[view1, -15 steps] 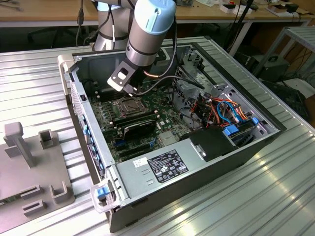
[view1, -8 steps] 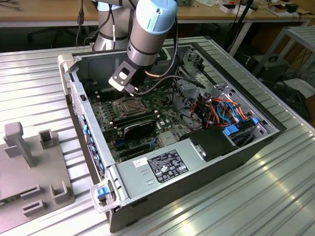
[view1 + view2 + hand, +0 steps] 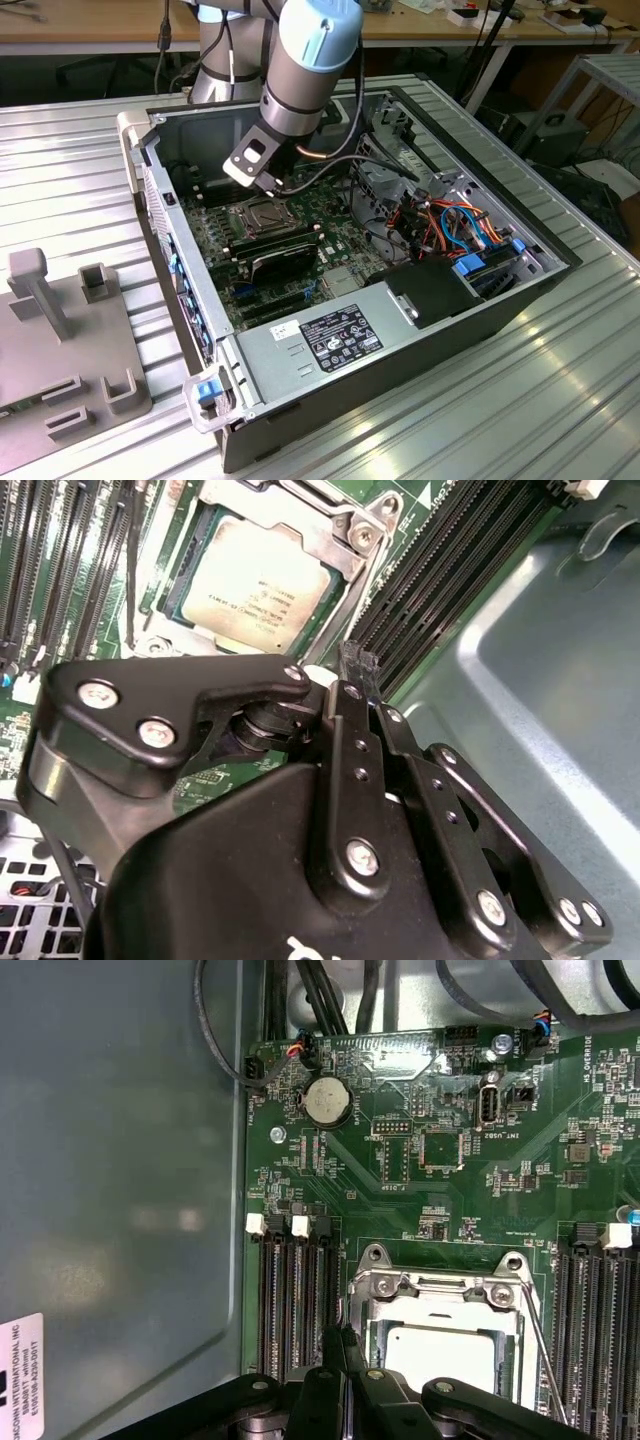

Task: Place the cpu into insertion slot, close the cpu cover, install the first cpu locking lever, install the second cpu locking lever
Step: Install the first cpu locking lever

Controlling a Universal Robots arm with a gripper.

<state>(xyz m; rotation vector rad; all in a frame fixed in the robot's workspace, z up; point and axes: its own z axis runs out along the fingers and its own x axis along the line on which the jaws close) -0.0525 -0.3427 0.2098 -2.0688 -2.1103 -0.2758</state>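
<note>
Silvery-tan cpu (image 3: 255, 590) is lying framed by the closed cpu cover (image 3: 290, 498), its print unreadable; gripper (image 3: 358, 662) is hovering at the cover's edge, fingertips pressed together.

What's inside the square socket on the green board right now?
The small silvery-tan square cpu lies in the dark insertion slot, its face showing through the window of the thin silvery metal cpu cover. The slot's contacts beneath the chip are covered.
</note>
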